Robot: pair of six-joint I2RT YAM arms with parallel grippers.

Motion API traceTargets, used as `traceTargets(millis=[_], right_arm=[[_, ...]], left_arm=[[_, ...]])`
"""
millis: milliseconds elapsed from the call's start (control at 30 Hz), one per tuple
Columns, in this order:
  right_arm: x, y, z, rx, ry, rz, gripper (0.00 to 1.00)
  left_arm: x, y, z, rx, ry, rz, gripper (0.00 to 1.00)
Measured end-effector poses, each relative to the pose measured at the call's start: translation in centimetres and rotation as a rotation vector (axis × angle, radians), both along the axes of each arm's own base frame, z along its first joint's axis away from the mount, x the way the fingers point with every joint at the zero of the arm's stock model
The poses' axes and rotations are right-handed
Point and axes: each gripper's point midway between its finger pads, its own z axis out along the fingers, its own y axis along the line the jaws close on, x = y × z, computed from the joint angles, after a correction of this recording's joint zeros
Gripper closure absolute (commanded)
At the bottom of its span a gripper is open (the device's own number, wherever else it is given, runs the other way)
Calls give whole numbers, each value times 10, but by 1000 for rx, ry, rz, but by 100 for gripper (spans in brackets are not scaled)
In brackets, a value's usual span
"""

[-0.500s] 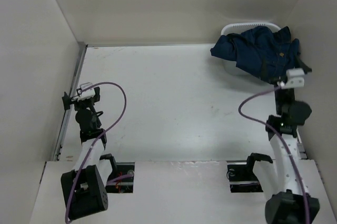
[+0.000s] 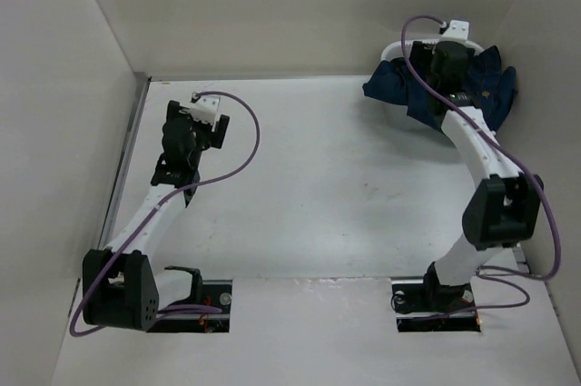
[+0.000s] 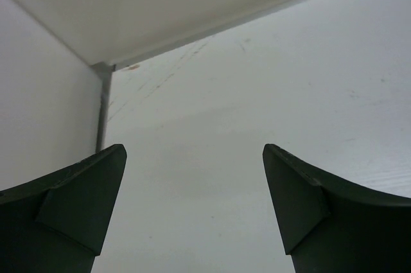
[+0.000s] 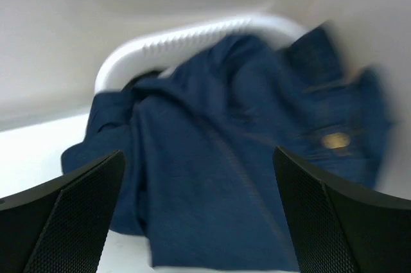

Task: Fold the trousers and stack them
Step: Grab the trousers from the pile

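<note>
The trousers (image 2: 399,86) are dark navy jeans, crumpled in a heap over a white basket (image 2: 406,44) at the table's back right. My right gripper (image 2: 442,73) hovers over the heap, open and empty. In the right wrist view the trousers (image 4: 225,176) fill the space under the open right gripper (image 4: 198,157), with a tan patch at the right and the basket rim (image 4: 186,38) behind. My left gripper (image 2: 182,127) is open and empty over bare table at the back left. In the left wrist view the left gripper (image 3: 192,157) has only white table between its fingers.
White walls enclose the table on the left, back and right. A metal strip (image 2: 134,123) runs along the left edge and shows in the left wrist view (image 3: 101,119). The purple cables loop beside both arms.
Both arms have stretched out from their drawn-back poses. The right gripper has moved left and down, over the trousers in the basket. The left gripper has moved back and right.
</note>
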Motion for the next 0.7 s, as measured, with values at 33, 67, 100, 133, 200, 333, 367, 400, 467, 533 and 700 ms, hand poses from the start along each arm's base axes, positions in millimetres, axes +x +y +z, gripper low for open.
traceTargets(millis=[33, 67, 100, 133, 200, 333, 367, 400, 467, 533, 700], right_arm=[[8, 2, -14, 23, 35, 0, 0], [14, 3, -41, 57, 113, -11, 0], [17, 1, -53, 74, 150, -22, 0], [28, -4, -67, 102, 190, -48, 0], [46, -17, -84, 139, 222, -99, 0], [62, -42, -91, 142, 227, -188, 0], [64, -49, -92, 141, 226, -208, 0], [64, -55, -94, 140, 229, -224, 0], [62, -63, -100, 143, 245, -241, 0], [60, -65, -107, 162, 266, -231, 0], [56, -53, -130, 217, 329, -159, 31]], left_arm=[[1, -3, -2, 0, 11, -8, 11], [1, -12, -13, 6, 53, -32, 11], [1, -15, -17, 9, 70, -40, 11], [1, -21, -31, 17, 116, -59, 11], [0, -26, -44, 24, 159, -74, 11], [-4, -26, -63, 36, 226, -76, 11], [-4, -25, -63, 36, 229, -76, 11], [-4, -23, -64, 36, 231, -71, 11], [-4, -19, -64, 36, 233, -60, 11], [-4, -14, -64, 35, 234, -47, 11], [-3, 0, -65, 32, 236, -12, 12]])
